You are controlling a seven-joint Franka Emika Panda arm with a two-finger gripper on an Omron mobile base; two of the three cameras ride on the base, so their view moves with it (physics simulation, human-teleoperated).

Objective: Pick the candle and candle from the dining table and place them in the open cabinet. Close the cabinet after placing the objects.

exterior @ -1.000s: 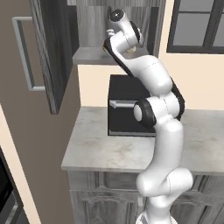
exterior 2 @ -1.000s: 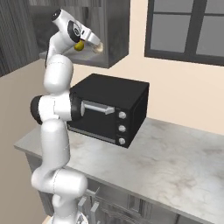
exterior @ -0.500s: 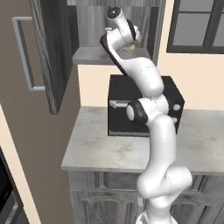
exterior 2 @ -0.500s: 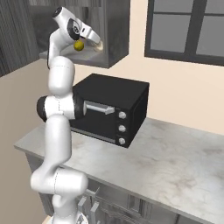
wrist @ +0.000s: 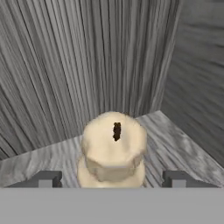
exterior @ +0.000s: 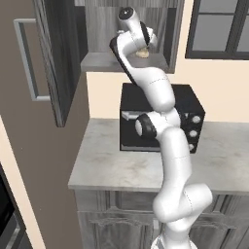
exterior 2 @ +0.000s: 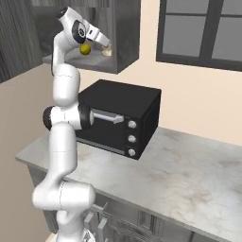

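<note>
Cream squat candle [wrist: 113,151] stands on the cabinet [wrist: 52,87] shelf between wide-spread fingertips [wrist: 43,178]. Right base view adds a yellow ball [exterior 2: 85,48] at the gripper's [exterior 2: 105,47] nine o'clock.

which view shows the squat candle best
The hand view: the squat candle sits centered and close on the cabinet shelf, wick visible, between the open gripper tips. The left and right base views show just a small cream blob by the hand.

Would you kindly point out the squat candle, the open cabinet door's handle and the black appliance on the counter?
squat candle [wrist: 113,151]: hand view, on its cream top just below the wick.
cabinet door handle [exterior: 26,58]: left base view, on the silver bar's upright stretch.
black appliance [exterior 2: 120,106]: right base view, on its flat top.
</note>
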